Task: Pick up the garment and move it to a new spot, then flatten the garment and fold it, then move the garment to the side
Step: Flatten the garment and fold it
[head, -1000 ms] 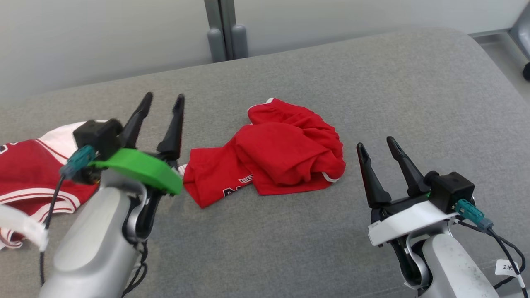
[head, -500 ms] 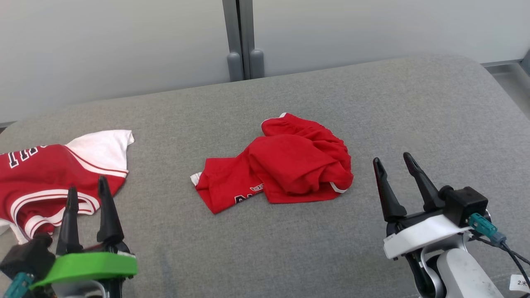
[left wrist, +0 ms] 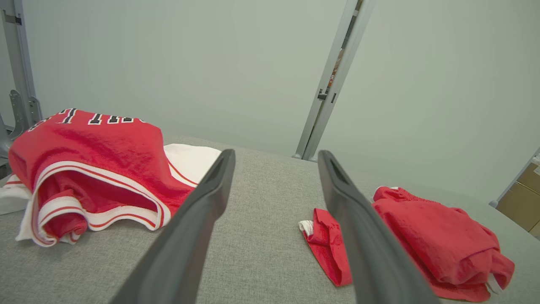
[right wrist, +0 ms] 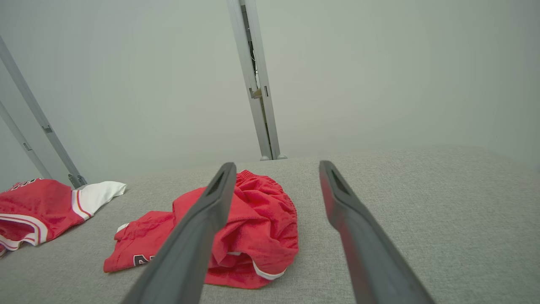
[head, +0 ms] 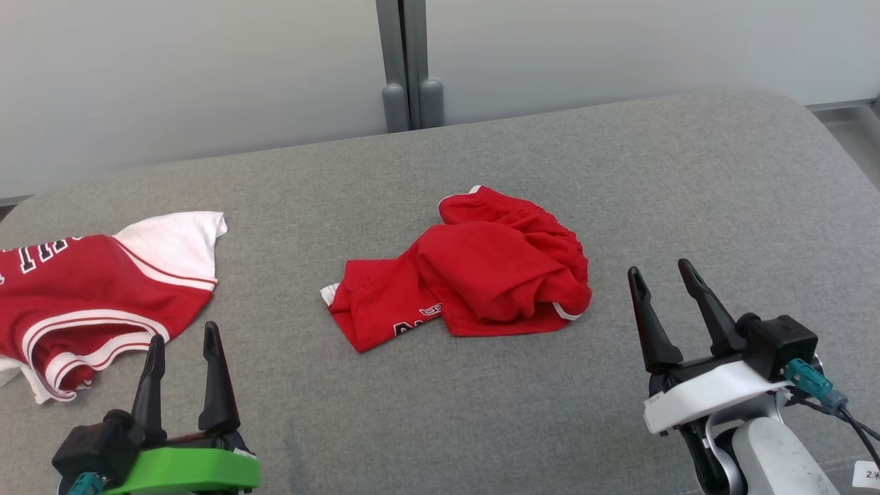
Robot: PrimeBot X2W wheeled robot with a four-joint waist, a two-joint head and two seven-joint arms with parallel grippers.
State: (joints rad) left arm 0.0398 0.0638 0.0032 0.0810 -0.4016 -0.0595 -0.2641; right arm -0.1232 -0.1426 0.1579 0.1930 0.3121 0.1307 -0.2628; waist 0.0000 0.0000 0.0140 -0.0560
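We are keeping the left pincer (head: 183, 333) and right pincer (head: 658, 267) released. The shorts (head: 481, 268) are lying crumpled ahead-left of the right pincer, apart from it. We are judging a low pinch at the near hem best.

There are two pieces of clothing on the one grey surface (head: 687, 172): one crumpled red garment (head: 495, 275) in the middle and one red-and-white shirt (head: 89, 289) at the left edge. Two grippers: the left gripper (head: 183, 333) and the right gripper (head: 658, 268).
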